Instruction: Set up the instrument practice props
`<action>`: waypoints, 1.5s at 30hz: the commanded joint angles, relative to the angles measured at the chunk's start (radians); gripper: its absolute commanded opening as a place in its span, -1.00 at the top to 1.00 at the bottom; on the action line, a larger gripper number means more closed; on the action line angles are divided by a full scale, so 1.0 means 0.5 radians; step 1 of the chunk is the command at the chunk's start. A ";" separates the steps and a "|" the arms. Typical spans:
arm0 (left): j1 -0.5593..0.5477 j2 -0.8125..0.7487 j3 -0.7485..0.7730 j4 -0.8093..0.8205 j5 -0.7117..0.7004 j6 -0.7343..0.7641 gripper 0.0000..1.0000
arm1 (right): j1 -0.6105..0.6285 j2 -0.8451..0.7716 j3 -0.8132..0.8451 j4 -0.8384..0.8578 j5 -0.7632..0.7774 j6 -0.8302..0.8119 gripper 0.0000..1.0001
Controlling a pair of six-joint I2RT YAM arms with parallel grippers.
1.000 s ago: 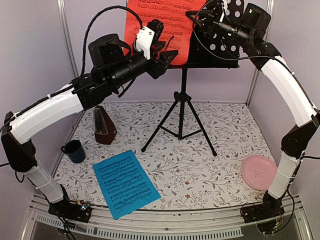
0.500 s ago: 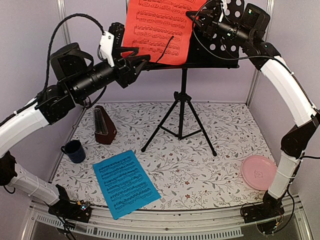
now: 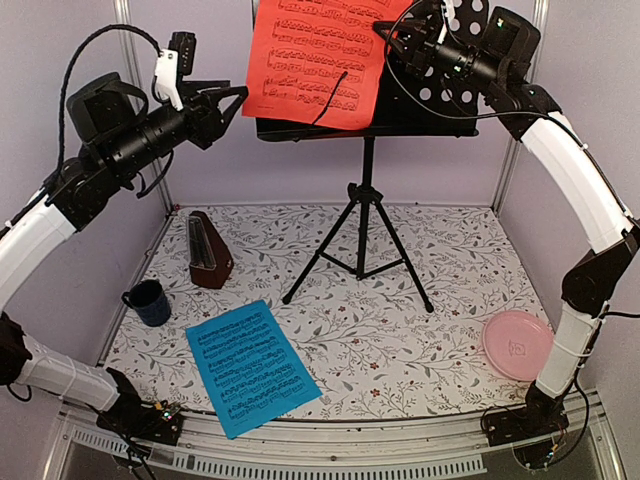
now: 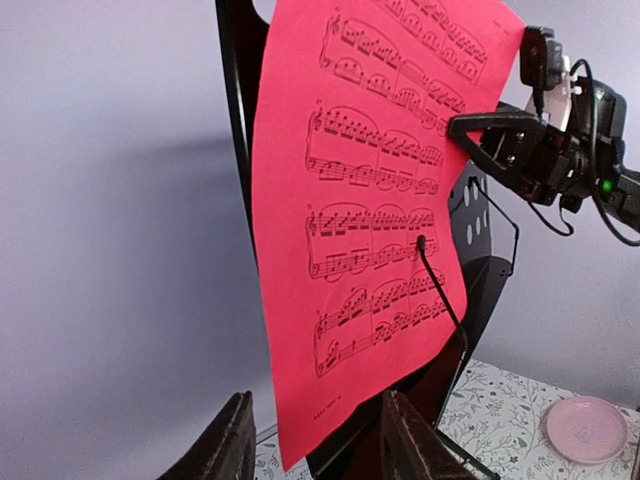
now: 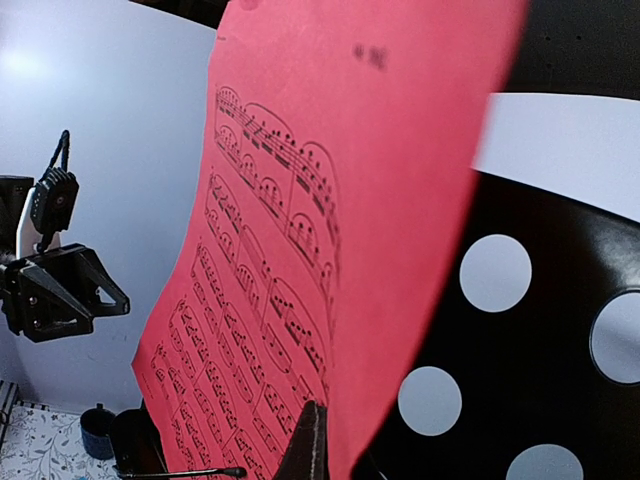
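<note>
Looking at the red sheet (image 3: 318,55), I see it standing upright against the desk of the black music stand (image 3: 430,105). A thin wire retainer (image 4: 440,290) crosses its lower part, and I judge that this keeps the page from sliding off. The right gripper (image 3: 388,45) sits at the sheet's upper right edge, probably to steady it. I cannot tell whether its fingers pinch the paper or merely flank it. The left gripper (image 3: 232,102) hangs just left of the stand's desk, fingers spread with nothing between them. The cyan sheet (image 3: 250,365) lies flat on the table, in front and to the left of the stand's tripod, so I take that part as not yet done. The metronome (image 3: 208,250) stands upright left of the tripod, with the mug (image 3: 148,300) in front of it, and the pink plate (image 3: 518,343) lies well to the stand's right. Both sheets carry printed staves. A tiny line near the red sheet's lower corner is too small to read, and I see no brand.
</note>
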 commanded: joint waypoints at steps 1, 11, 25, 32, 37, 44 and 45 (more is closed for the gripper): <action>0.062 0.098 0.120 -0.081 0.169 -0.055 0.12 | 0.018 0.004 0.027 0.056 0.021 0.026 0.95; 0.104 0.200 0.222 -0.060 0.269 -0.052 0.49 | 0.023 0.009 0.028 0.060 0.031 0.014 0.96; 0.116 0.213 0.169 -0.008 0.265 -0.082 0.56 | 0.048 0.011 0.020 0.117 0.081 -0.021 0.96; 0.140 0.149 0.175 -0.028 0.169 -0.049 0.27 | 0.051 0.010 0.016 0.111 0.085 -0.036 0.97; 0.193 0.128 0.175 -0.050 0.146 -0.059 0.10 | 0.055 0.016 0.015 0.108 0.073 -0.038 0.98; 0.239 0.233 0.294 -0.127 0.300 -0.068 0.00 | 0.054 0.022 0.017 0.111 0.077 -0.044 0.98; 0.239 0.247 0.307 -0.130 0.342 -0.068 0.02 | 0.054 0.024 0.014 0.111 0.079 -0.047 0.98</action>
